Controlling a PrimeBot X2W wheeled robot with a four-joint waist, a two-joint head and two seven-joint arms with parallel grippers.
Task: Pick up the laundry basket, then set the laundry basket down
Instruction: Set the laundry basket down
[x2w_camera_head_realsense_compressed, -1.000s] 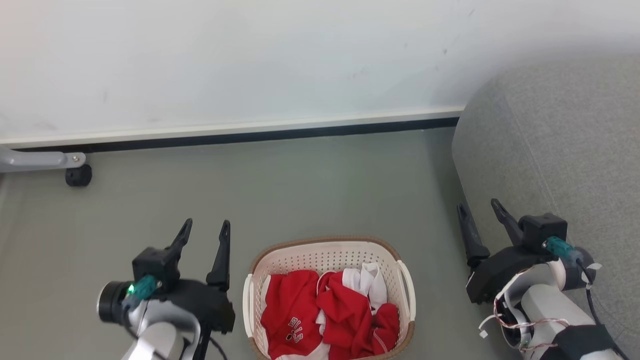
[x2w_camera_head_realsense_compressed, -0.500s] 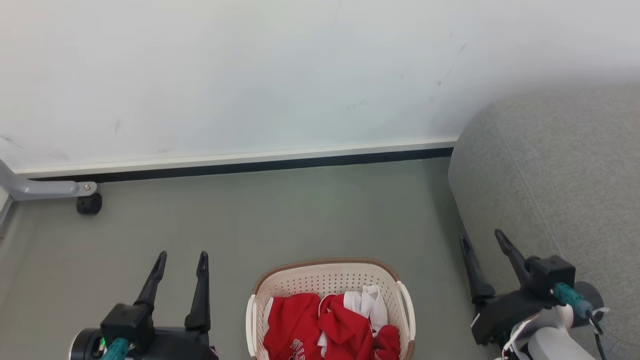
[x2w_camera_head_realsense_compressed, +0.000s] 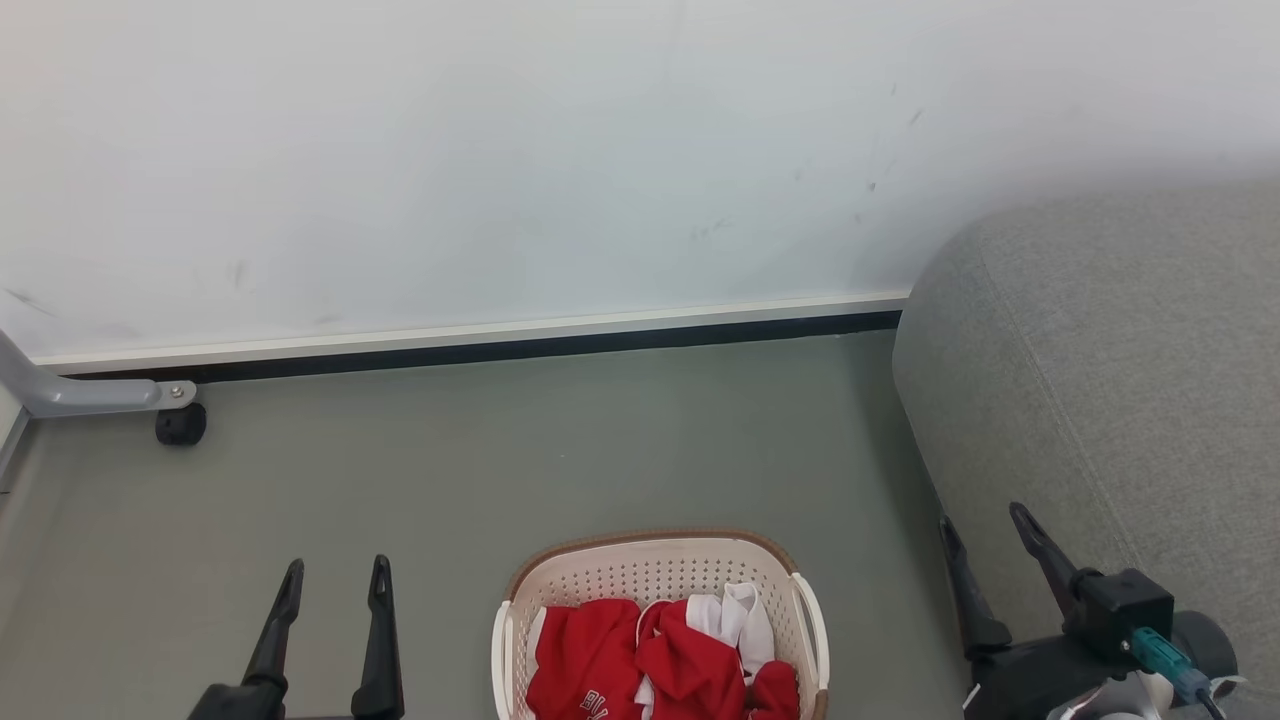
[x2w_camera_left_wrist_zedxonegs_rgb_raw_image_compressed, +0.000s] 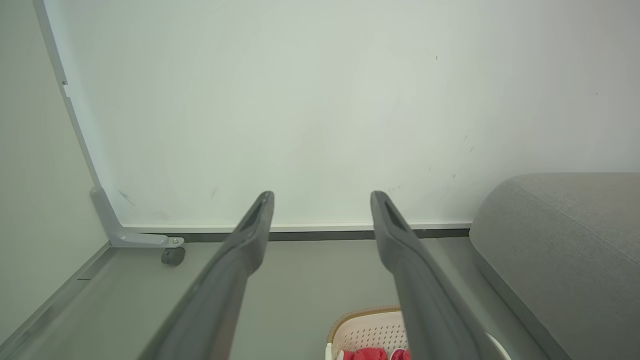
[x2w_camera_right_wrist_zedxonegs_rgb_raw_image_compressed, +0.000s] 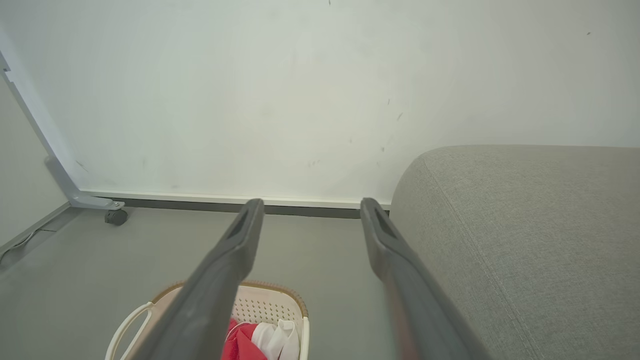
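**Laundry basket** (x2w_camera_head_realsense_compressed: 650, 572) — stands on the floor (x2w_camera_head_realsense_compressed: 600, 450) between the two grippers, touched by neither; red and white clothes (x2w_camera_head_realsense_compressed: 640, 670) inside.
**Left gripper** (x2w_camera_head_realsense_compressed: 336, 572): jaws apart, empty, near the basket's left side.
**Right gripper** (x2w_camera_head_realsense_compressed: 982, 520): jaws apart, empty, hard by the grey sofa (x2w_camera_head_realsense_compressed: 1100, 380).
**Step, as judged:** basket ungrasped, so before the lift or after the set-down; cannot tell which. A pick-up would need each gripper brought in to a white side handle (x2w_camera_head_realsense_compressed: 812, 625), then a level lift.
**Room:** open floor ahead to the wall (x2w_camera_head_realsense_compressed: 600, 150); castor frame (x2w_camera_head_realsense_compressed: 180, 425) well apart on the left; the sofa edge crowds the right arm.
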